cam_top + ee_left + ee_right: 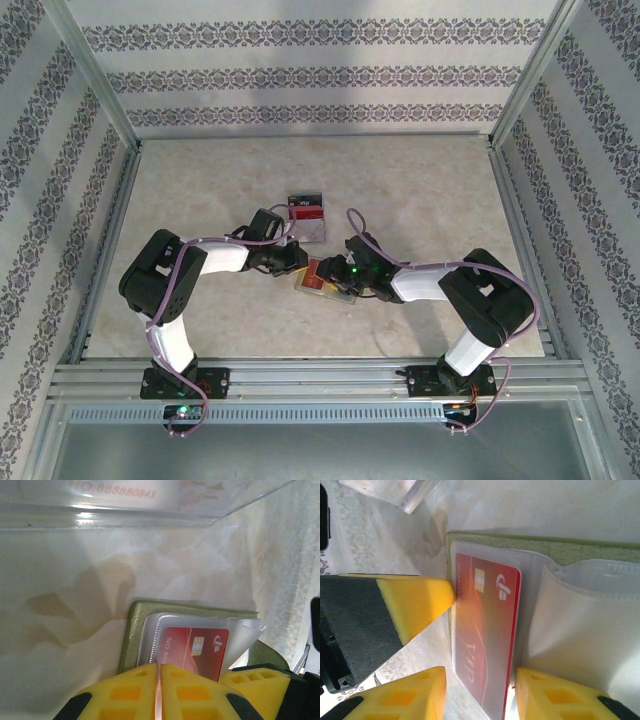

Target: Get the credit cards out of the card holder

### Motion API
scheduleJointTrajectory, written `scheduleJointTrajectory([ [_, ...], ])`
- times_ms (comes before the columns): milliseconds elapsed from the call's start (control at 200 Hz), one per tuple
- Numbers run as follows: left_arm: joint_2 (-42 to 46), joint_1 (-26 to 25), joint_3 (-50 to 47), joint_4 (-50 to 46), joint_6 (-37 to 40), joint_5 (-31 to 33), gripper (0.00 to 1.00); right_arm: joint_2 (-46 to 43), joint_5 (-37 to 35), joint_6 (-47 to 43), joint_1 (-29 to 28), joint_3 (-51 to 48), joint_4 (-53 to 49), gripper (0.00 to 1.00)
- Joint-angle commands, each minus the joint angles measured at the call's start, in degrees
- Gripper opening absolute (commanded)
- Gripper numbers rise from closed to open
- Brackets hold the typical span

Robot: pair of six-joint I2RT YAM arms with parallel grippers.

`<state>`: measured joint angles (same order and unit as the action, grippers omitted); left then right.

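Between the fingers of the right pincer [480,695] lies the red card [485,630], inside its clear sleeve [536,562]. The fingers stand apart, one at each long edge, and I judge they do not squeeze it yet. The left pincer [159,690] is clenched on one edge of the holder [545,541] and pins it down.

To do this step well, the right pincer should close on the card alone, not on the sleeve around it. Then it should pull straight along the card, out of the open end, while the left one holds the holder steady. If the fingers take the sleeve too, the whole holder will follow.

The holder lies open near the middle of the surface [200,190], a little toward its near edge. Two cards [305,207] lie just beyond it, toward the far edge.

I cannot tell which end of the sleeve is open, nor whether more cards sit under the pale side sleeves [590,625]. From above, both pincers cover most of the holder. A clear plastic piece [150,500] with a printed number is cut off at the frame's top; what it is, I cannot say.
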<state>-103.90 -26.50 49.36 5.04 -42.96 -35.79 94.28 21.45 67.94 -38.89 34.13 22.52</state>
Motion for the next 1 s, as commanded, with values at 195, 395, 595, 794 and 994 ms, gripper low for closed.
scheduleJointTrajectory([
  [195, -1.1, 0.5, -0.3, -2.1, 1.5, 0.7, 0.12, 0.1, -0.9, 2.0, -0.6, -1.7, 6.1, 0.38],
  [395, -1.1, 0.5, -0.4, -2.1, 1.5, 0.8, 0.12, -0.7, -1.0, 2.3, -0.6, -2.0, 6.8, 0.38],
  [595, -1.1, 0.5, -0.4, -2.2, 1.6, 0.8, 0.12, -1.1, -1.0, 2.5, -0.5, -2.2, 7.1, 0.38],
  [794, -1.1, 0.5, -0.5, -2.2, 1.6, 0.8, 0.12, -1.6, -1.0, 2.5, -0.6, -2.4, 7.3, 0.38],
  [994, -1.1, 0.5, -0.4, -2.2, 1.6, 0.8, 0.12, -1.9, -0.9, 2.2, -0.6, -2.3, 7.4, 0.38],
])
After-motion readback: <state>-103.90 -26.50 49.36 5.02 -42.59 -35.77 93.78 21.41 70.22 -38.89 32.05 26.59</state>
